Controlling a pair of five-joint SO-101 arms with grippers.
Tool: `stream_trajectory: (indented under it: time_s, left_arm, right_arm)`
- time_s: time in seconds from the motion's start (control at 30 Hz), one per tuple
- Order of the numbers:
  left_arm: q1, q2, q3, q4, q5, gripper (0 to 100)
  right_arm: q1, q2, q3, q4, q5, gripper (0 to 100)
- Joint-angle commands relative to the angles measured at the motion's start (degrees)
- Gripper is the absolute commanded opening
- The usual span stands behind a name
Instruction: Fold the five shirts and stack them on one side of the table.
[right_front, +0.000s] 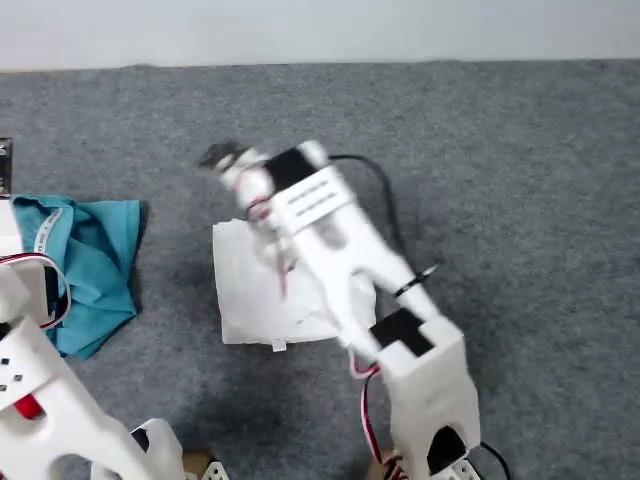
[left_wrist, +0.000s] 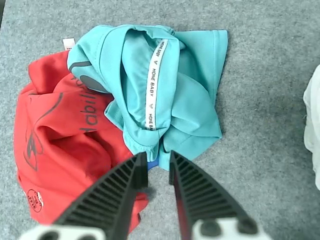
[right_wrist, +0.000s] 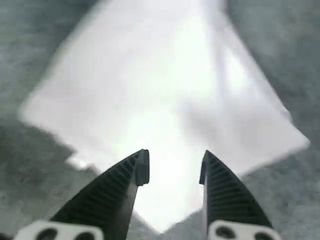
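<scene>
Your right gripper (right_wrist: 172, 167) is hanging released, its jaws partly open, just above the flattened white shirt (right_wrist: 165, 100) of thin fabric, which is lying near the middle of the grey, carpet-textured desk (right_front: 520, 150). Your left gripper (left_wrist: 157, 167) is hovering with its jaws parted only a little and grasping nothing, at the edge where the crumpled teal shirt (left_wrist: 190, 100) is lying partly over the rumpled red printed shirt (left_wrist: 65, 145), well apart from the white one. A sliver of blue is showing between the tips, possibly another garment underneath, though this angle is not letting you be sure.
</scene>
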Motion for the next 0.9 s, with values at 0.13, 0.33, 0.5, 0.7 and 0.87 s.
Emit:
stream_trajectory:
  time_s: [0.13, 0.33, 0.5, 0.7, 0.87]
  left_arm:
    - [0.18, -1.05, -0.04, 0.97, -0.53, 8]
    - [0.18, -1.05, -0.04, 0.97, -0.53, 8]
    - [0.18, -1.05, -0.04, 0.97, -0.53, 8]
    - [0.18, -1.05, -0.04, 0.97, -0.53, 8]
    - [0.18, -1.05, -0.04, 0.97, -0.53, 8]
  right_arm:
    - [12.44, 7.60, -2.64, -11.47, 6.24, 4.1]
    - [16.75, 12.88, -2.64, -15.08, 6.86, 3.9]
    - [18.68, 13.41, -2.64, -16.04, 6.95, 3.6]
    - [16.92, 10.33, -6.33, -12.00, 6.77, 4.0]
    - [11.56, 9.19, -12.04, -8.84, 6.59, 4.0]
